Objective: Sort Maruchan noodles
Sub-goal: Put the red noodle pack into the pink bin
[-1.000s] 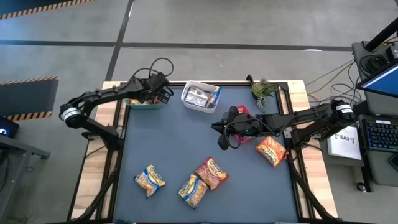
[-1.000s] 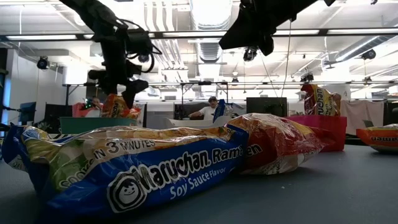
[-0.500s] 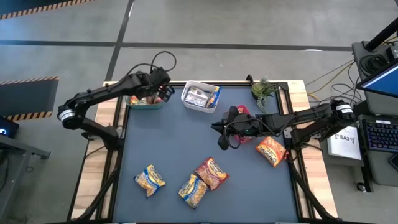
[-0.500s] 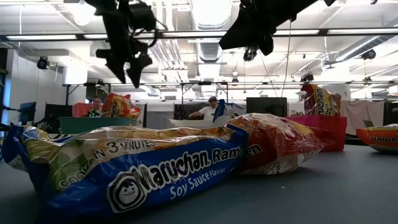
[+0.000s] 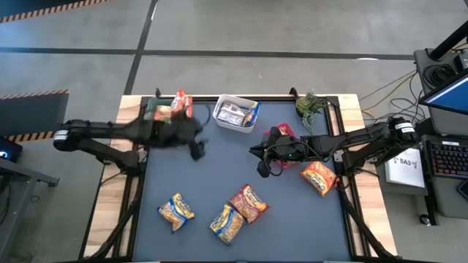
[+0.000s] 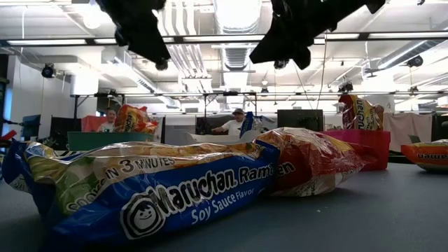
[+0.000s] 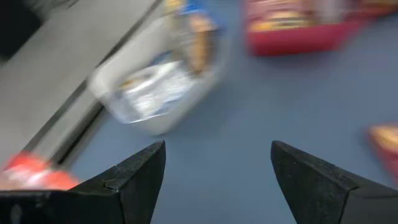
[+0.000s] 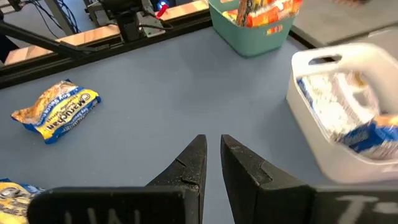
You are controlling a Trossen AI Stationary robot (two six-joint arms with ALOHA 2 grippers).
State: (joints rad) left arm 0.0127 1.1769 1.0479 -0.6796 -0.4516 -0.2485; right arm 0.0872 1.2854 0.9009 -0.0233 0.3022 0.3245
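Four Maruchan packets lie flat on the blue mat: two yellow-blue ones [image 5: 176, 210] [image 5: 227, 223], a red one [image 5: 250, 202] and an orange one [image 5: 318, 177]. An orange packet [image 5: 179, 101] stands leaning in the green bin [image 5: 162, 115]. The white bin [image 5: 235, 113] holds silver and blue packets. The red bin [image 5: 284, 131] is partly hidden by my right arm. My left gripper [image 5: 197, 150] hovers open above the mat, near the white bin [image 7: 155, 93], with nothing between its fingers. My right gripper [image 5: 258, 155] hangs shut over the mat's middle.
The green and white bins stand in a row along the far edge, the red one further in. A small green plant [image 5: 312, 106] sits at the far right corner. Bare mat [image 5: 212, 172] stretches between the bins and the loose packets. Wooden table edges flank the mat. People sit in the room beyond.
My left gripper rose from the green bin, leaving the orange packet leaning inside it. It then swung fast toward the table's middle and the near side, fingers open. The right arm kept still.
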